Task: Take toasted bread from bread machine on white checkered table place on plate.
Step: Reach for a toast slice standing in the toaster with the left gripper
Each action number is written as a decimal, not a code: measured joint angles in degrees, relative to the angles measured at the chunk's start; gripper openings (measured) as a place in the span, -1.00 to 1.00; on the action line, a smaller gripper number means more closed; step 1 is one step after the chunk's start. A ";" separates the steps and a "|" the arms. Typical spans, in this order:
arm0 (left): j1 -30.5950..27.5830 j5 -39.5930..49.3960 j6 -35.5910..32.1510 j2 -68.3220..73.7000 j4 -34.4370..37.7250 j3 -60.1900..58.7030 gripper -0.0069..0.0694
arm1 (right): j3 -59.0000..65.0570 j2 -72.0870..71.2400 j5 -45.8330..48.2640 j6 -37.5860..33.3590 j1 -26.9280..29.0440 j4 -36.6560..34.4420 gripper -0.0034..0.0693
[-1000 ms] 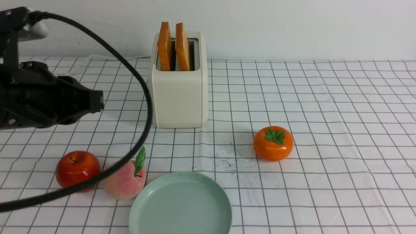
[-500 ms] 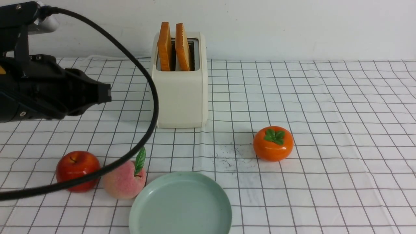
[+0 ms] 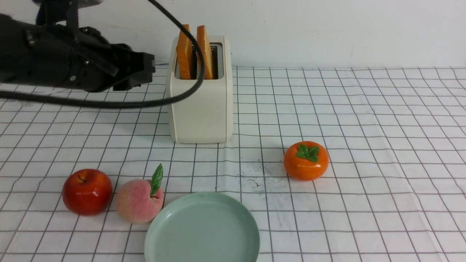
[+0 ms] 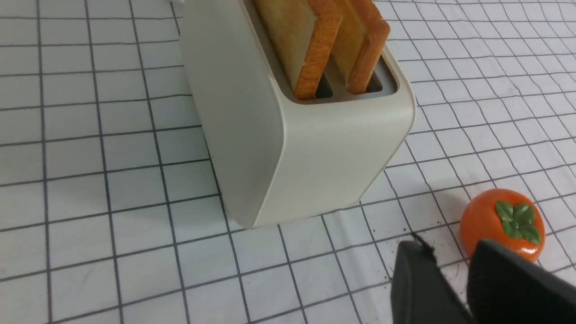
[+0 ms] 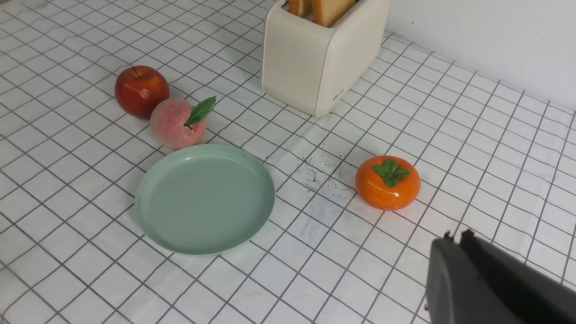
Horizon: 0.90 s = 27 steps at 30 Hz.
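Two thin square slices of golden-tan toasted bread (image 3: 183, 58), orange-brown at the crust, standing on edge in the twin slots of a cream-white boxy bread machine (image 3: 202, 109), upper halves poking clear of the grey top. Probably light, stiff and brittle, dry and crumbly on the faces. Best pinched gently across the flat faces near the exposed top edge, then drawn straight up so as not to snag the slot. Not yet gripped.

Just beside the machine's left flank, about level with its top: the black left end effector (image 3: 148, 70), fingers parted a little, holding nothing, with a black cable (image 3: 109, 104) looping in front of the slices.

All set on a white checkered bench (image 3: 364, 145), machine toward the back. Nearer the camera and well apart from the machine: a round pale mint-green plate (image 3: 202, 229), bare. Just beside its left rim, a pink peach with a green leaf (image 3: 139, 202), then a glossy red apple (image 3: 87, 191). Off to the right, a glossy orange persimmon with a green calyx (image 3: 305, 161), black specks on the cloth nearby.

Seen only from its own wrist camera: the right end effector (image 5: 456, 236), fingers pressed together, empty, hovering above the bench on the persimmon's side.
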State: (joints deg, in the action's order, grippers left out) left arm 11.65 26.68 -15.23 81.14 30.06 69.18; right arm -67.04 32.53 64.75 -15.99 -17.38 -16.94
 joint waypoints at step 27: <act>1.26 -7.10 -8.33 27.32 8.96 24.09 0.26 | 0.00 0.00 -3.04 -0.09 0.00 -0.02 -0.79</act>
State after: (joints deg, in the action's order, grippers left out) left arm 12.92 19.58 -23.56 108.46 39.03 93.28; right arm -67.04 32.53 61.71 -16.08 -17.38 -16.96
